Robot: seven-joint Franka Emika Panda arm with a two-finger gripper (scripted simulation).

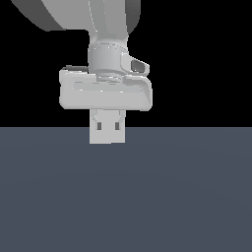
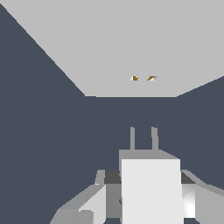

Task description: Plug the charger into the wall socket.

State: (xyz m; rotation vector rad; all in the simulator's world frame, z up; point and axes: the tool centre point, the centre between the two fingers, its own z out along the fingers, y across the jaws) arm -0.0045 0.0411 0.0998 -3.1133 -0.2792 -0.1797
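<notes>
The fingers (image 2: pixel 148 199) are closed on the charger (image 2: pixel 151 192) — a small, stiff, light-looking block held by its flanks, prongs aimed at the wall socket (image 2: pixel 118 48), near but apart. Smooth sides might slip — a firm hold low on the body seems wise.

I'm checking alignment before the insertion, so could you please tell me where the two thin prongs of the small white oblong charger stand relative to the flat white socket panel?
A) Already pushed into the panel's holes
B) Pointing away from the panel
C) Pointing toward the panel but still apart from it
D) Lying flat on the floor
C: in the wrist view the small white oblong charger, held in the gripper, aims its two thin prongs at the flat white socket panel, with dark floor visible between them.
</notes>
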